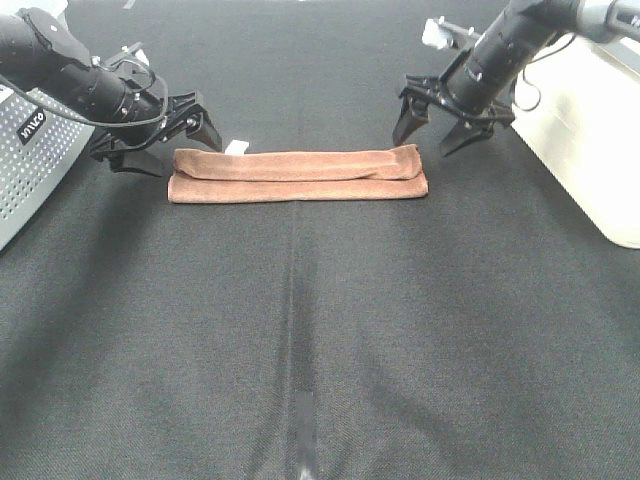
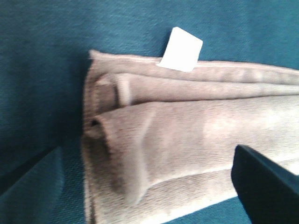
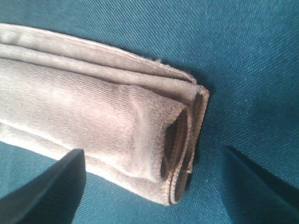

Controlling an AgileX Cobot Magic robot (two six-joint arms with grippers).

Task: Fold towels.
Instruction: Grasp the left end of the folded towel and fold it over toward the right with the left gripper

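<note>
Left pincer (image 1: 182, 150) spread wide at tag (image 1: 236, 147) end of towel (image 1: 297, 175); right pincer (image 1: 421, 146) likewise (opposite end), both empty.

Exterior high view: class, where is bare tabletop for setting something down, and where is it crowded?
Free: the black tabletop between the towel and the near edge. Crowded: the towel's ends, by the left gripper and right gripper, beside the basket and bin.
</note>
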